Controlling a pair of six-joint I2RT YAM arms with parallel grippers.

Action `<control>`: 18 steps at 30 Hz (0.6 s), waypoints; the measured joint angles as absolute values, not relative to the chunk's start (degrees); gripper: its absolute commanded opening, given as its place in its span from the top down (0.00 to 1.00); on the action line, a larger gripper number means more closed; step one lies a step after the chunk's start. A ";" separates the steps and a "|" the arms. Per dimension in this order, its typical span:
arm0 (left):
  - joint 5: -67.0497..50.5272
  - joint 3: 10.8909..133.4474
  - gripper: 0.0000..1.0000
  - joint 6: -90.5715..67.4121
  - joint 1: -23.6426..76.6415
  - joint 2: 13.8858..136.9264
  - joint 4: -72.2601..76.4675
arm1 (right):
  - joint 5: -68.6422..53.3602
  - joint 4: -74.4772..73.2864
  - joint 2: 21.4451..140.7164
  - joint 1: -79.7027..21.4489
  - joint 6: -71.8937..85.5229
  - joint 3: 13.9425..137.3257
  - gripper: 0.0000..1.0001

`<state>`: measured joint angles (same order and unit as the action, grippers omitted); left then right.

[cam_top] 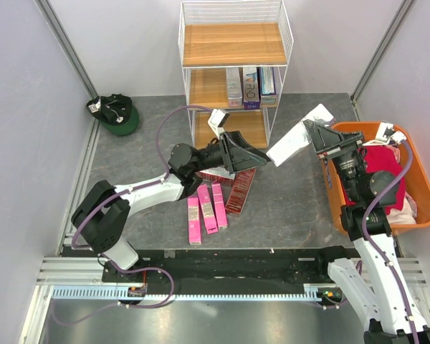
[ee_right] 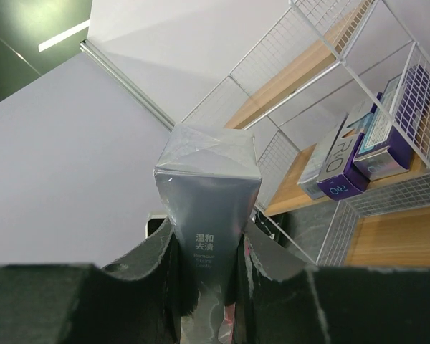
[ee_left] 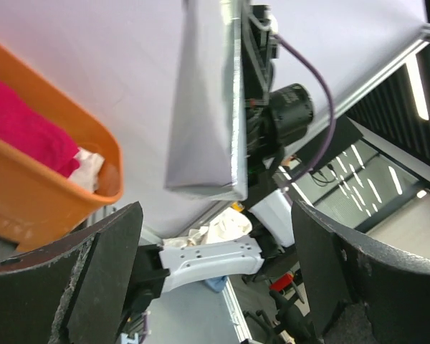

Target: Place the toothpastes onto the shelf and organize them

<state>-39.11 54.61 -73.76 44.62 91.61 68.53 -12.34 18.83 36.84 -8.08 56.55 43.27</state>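
Three toothpastes (cam_top: 251,87) on the shelf (cam_top: 233,44) | right gripper (cam_top: 314,137) clamps a silver box (cam_top: 290,145) | left gripper (cam_top: 249,155) spread, empty | pink boxes (cam_top: 206,208), dark red boxes (cam_top: 240,190) unshelved on table (cam_top: 129,161)

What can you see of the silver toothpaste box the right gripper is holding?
The silver toothpaste box is long, slim, glossy cardboard with small Chinese lettering on one face. The right gripper is shut around the middle; the rest sticks out free in mid-air, touching nothing else, short of the shelf.
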 measured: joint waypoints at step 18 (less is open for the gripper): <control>-39.00 62.67 0.70 -71.77 47.86 94.78 61.41 | -14.17 19.68 37.45 -7.99 59.61 43.27 0.47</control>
<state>-39.00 62.67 -71.77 47.86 94.78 61.41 -14.17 19.68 37.45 -7.99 59.61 43.27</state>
